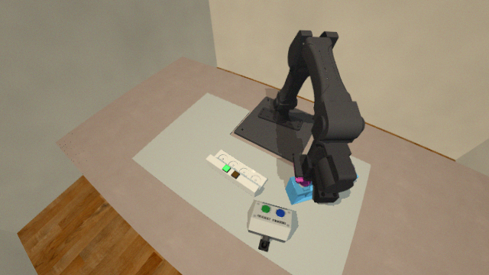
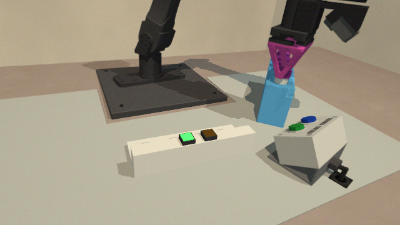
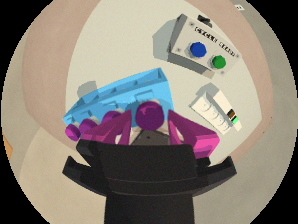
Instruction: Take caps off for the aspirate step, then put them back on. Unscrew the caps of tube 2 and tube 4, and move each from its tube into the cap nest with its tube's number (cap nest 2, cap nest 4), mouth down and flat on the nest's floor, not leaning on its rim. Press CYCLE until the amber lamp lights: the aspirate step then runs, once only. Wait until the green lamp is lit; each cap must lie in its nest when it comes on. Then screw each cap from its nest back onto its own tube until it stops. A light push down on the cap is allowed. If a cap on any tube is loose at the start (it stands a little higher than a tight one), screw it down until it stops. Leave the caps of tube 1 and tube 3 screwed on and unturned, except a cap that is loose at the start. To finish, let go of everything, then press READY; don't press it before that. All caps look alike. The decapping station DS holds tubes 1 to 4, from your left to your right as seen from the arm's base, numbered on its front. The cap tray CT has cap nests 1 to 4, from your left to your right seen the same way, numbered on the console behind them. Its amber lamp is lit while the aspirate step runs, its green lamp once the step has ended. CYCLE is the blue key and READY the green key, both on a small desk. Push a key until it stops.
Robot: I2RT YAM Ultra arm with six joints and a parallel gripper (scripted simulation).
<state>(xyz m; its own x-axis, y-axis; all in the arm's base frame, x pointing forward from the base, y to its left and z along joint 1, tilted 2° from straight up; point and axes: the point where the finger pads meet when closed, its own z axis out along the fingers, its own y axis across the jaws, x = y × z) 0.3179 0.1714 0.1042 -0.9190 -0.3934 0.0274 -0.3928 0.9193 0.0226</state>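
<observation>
A pale mat [image 1: 179,153] covers the middle of the brown table [image 1: 126,114]. Toward its left side, well in from the table edge that borders the wooden floor, lies the long white tray [image 1: 250,186] with its round hollows. On the tray's raised strip the green lamp [image 1: 226,167] glows bright, and the amber lamp [image 1: 235,175] just beside it is dark. Behind the tray, toward the table's far edge by the wall, the arm stands on a dark base plate [image 1: 246,131]. Further right, close to the mat's near edge, sits the small white desk [image 1: 269,226] with the green key [image 1: 265,208] and the blue key [image 1: 280,213] side by side on top. Right of the desk and just behind it stands the blue block [image 1: 295,192] that holds the tubes, and the arm bends down over it. The claw [image 2: 282,75] points straight down at the block's top. In the wrist view a purple cap [image 3: 152,115] sits on its tube between the two pink fingers, near one end of the row, though which numbered tube cannot be told. The claw stands about half open, its fingers on either side of the cap with a little room, so it grips nothing. Another purple cap [image 3: 72,131] shows at the block's other end
</observation>
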